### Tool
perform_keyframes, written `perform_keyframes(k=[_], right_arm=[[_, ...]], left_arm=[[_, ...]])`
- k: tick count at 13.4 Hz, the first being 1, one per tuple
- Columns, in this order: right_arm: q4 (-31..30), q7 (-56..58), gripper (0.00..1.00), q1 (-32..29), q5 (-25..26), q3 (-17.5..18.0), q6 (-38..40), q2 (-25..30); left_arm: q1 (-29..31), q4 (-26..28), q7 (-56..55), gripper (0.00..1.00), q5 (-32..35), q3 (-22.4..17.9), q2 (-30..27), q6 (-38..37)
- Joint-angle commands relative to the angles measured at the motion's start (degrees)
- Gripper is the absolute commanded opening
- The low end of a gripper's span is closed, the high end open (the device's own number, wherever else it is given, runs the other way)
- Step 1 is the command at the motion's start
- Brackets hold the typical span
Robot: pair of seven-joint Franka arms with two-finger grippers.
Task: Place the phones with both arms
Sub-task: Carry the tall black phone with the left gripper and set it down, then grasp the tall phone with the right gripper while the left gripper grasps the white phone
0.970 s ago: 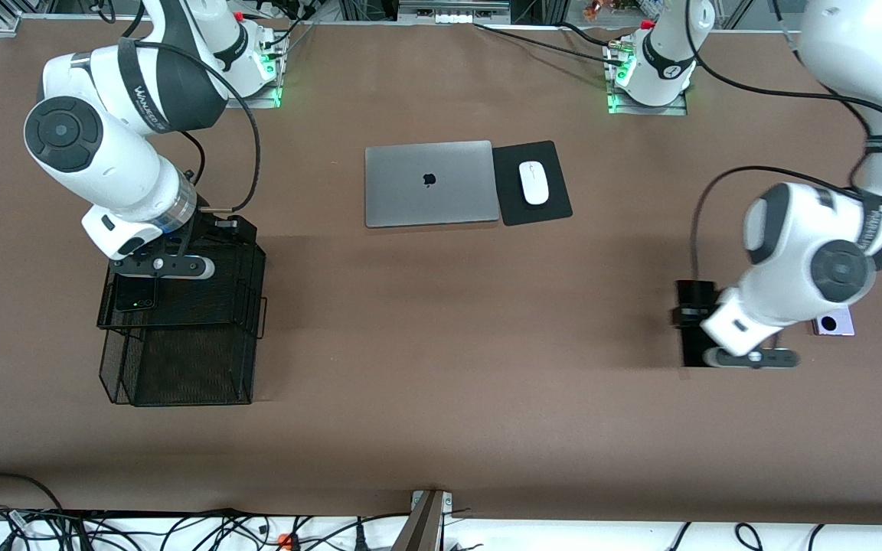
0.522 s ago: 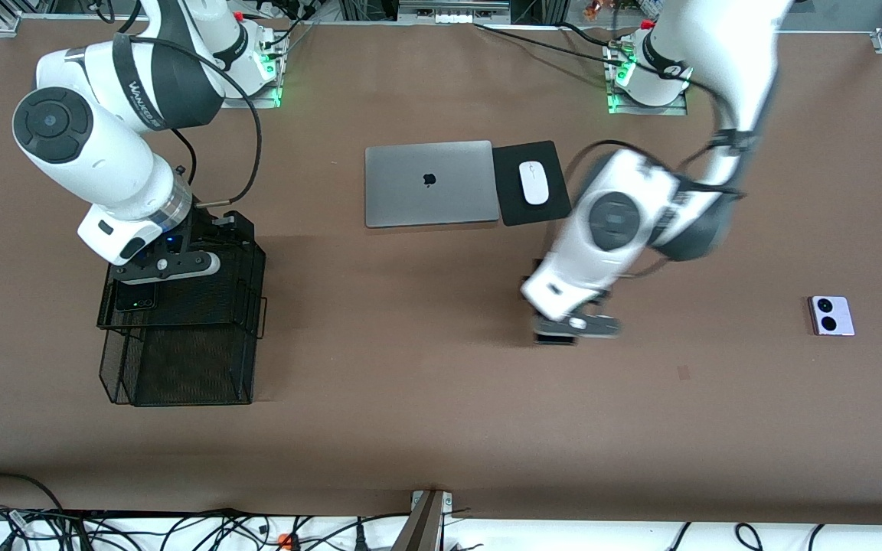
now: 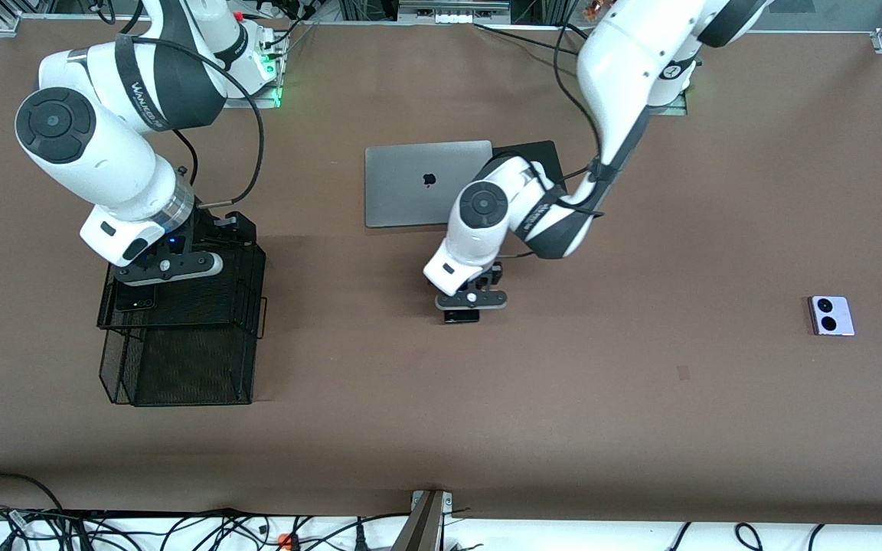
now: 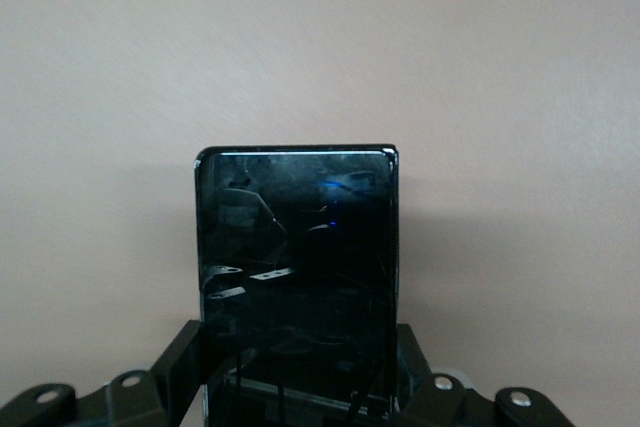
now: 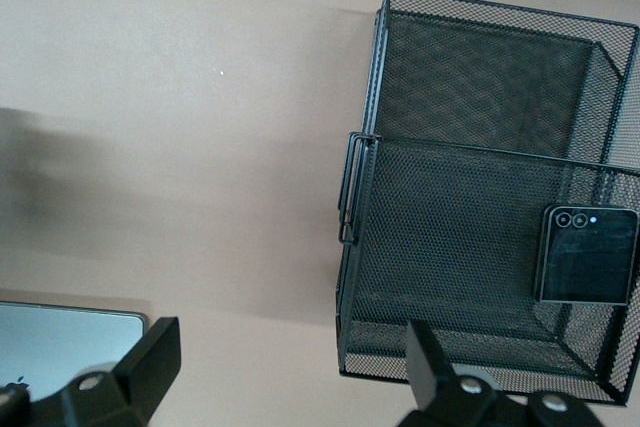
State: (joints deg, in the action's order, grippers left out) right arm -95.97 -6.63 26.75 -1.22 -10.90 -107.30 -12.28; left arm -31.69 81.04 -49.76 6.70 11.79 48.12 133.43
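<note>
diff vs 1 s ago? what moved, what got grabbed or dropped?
The left gripper, shut on the long black phone, carried it from beside the lilac-white phone toward the right arm's end; it is now over bare table near the laptop. Nothing was let go. The right gripper stayed open over the mesh tray, barely shifting; the squarish black phone stayed inside it.

Glossy black slab [image 4: 296, 267], wire-mesh tray [image 5: 470, 237]

Left end effector [image 3: 471, 301] clamped, arm bent low mid-table; right end effector [image 3: 168, 267] spread wide, wrist angled downward.
</note>
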Motion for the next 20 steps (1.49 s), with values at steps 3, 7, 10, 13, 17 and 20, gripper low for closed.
perform_keyframes(k=[3,7,10,13,17,20], right_arm=[[0.7,0.7,1.00,-0.7,-0.1,0.6,0.2,-0.1],[0.7,0.7,1.00,-0.7,-0.1,0.5,0.2,-0.4],[0.7,0.7,1.00,-0.7,-0.1,0.4,-0.5,-0.6],[0.3,0.7,1.00,-0.7,-0.1,0.4,-2.9,-1.8],[0.7,-1.0,1.00,2.1,-0.1,0.8,-6.9,-5.7],[1.7,-10.1,1.00,7.6,0.3,2.5,-12.0,-11.0]], left_arm=[[-2.7,-2.5,-2.6,0.55,0.1,-1.2,3.6,2.5],[-2.8,-2.6,-2.6,1.00,0.1,-1.2,3.4,2.5],[-1.4,-2.2,-2.0,1.00,0.2,-1.6,0.2,1.8],[2.8,-2.4,0.1,1.00,0.3,-1.7,-6.3,-5.3],[10.4,-2.4,10.7,1.00,0.3,-2.4,-13.0,-16.4],[19.2,-2.0,22.0,1.00,0.3,-2.2,-16.4,-22.0]])
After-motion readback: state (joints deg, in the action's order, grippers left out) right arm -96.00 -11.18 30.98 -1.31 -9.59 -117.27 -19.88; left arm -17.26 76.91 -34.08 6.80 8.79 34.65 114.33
